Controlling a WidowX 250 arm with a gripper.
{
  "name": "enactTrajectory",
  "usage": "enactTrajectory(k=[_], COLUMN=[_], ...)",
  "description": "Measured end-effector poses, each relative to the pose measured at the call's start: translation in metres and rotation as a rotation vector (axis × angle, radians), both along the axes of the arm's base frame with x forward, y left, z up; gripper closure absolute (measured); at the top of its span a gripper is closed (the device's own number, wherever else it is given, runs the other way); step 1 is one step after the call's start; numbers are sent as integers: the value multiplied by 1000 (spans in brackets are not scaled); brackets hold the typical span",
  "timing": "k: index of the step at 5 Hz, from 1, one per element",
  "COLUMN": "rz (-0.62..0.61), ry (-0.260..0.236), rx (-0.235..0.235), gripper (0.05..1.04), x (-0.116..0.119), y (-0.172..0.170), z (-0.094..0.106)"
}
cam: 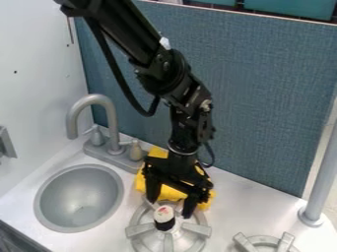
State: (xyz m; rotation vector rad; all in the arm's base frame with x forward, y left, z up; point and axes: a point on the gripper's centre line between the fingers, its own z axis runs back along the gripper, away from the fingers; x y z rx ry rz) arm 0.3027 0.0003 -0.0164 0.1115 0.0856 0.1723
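Note:
My gripper (170,208) hangs over the back of the left burner, its two fingers spread apart. Just below and in front of them, a small piece with a black side and a white and pink top (164,214) stands upright at the middle of the burner (140,230). It sits below the gap between the fingertips; whether either finger touches it I cannot tell. Behind the gripper lies a yellow cloth-like thing (170,193), partly hidden by the gripper and reaching the back edge of the burner.
Left of the burner is a round grey sink (79,199) with a curved faucet (111,118) and small handles behind it. A second burner (264,240) is at the front right, near an upright grey pole (322,177). A blue panel (263,98) stands along the back.

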Motion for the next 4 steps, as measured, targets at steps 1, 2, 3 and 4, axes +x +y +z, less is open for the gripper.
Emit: enactTrajectory(k=[1, 2, 3, 4], rz=[20, 47, 48, 73], ry=[-8, -19, -15, 0], rx=[-29, -47, -66, -80], gripper=[83, 83, 83, 83], x=[8, 14, 17, 18], y=[11, 17, 16, 13], z=[-8, -18, -27, -35])
